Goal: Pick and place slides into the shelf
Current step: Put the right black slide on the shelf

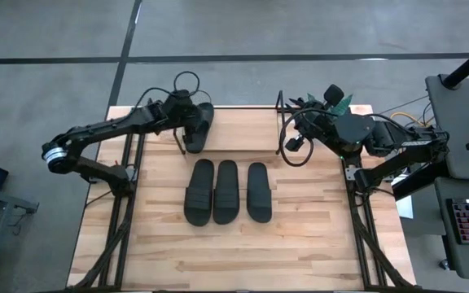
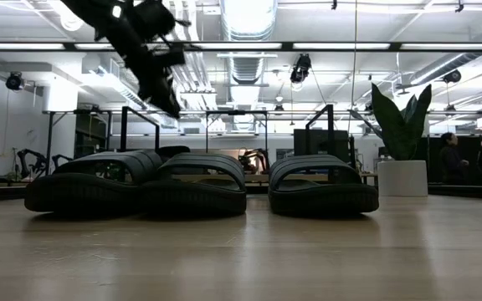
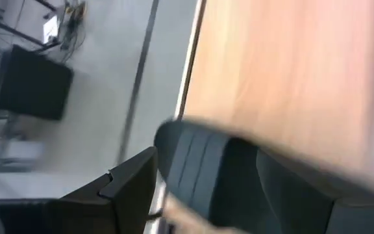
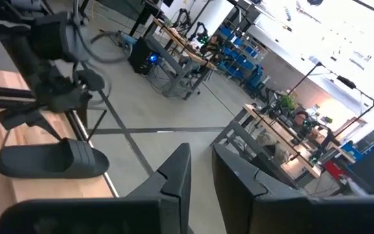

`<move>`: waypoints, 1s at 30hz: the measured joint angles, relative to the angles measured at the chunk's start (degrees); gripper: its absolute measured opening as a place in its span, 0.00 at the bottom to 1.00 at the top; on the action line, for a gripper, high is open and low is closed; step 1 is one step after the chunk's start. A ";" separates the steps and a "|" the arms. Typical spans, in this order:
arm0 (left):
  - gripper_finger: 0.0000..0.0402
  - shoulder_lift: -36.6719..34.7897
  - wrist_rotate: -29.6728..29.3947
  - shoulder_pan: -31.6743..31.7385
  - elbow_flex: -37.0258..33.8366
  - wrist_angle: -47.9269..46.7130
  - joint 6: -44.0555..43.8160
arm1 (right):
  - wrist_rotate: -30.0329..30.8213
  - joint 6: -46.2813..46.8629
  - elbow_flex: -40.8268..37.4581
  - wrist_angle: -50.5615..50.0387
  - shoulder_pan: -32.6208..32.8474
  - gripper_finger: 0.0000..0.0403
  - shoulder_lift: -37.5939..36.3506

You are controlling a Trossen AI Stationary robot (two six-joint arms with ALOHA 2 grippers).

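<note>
Three black slides (image 1: pixel 226 192) lie side by side, soles down, in the middle of the table; the low view shows them (image 2: pixel 195 184) in a row. A fourth slide (image 1: pixel 201 126) rests sole down on the left end of the shelf (image 1: pixel 243 126), a light board with black wire end frames (image 2: pixel 320 125) at the table's far side. My left gripper (image 1: pixel 184 132) hangs open just above this slide (image 4: pixel 50 159) and beside it, clear of it. My right gripper (image 4: pixel 202 153) is held high by the shelf's right end (image 1: pixel 293 122), with its fingers close together on nothing.
Bare tabletop (image 1: pixel 243 252) stretches in front of the three slides. The shelf board to the right of the fourth slide is bare wood. Black table legs and cables run along both side edges (image 1: pixel 124 203). A potted plant (image 2: pixel 404 142) stands on the table's far right corner.
</note>
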 joint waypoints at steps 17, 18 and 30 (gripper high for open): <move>0.57 -17.74 36.32 -0.16 3.55 28.93 -44.38 | -20.38 12.56 -0.44 0.17 -2.10 0.13 -0.02; 0.54 -18.71 36.30 -0.16 3.55 30.47 -44.57 | -22.62 12.54 -0.71 0.24 -2.58 0.13 -0.02; 0.03 -27.33 36.11 -0.20 3.46 33.11 -44.86 | -31.71 15.13 -2.58 0.61 -11.00 0.13 0.43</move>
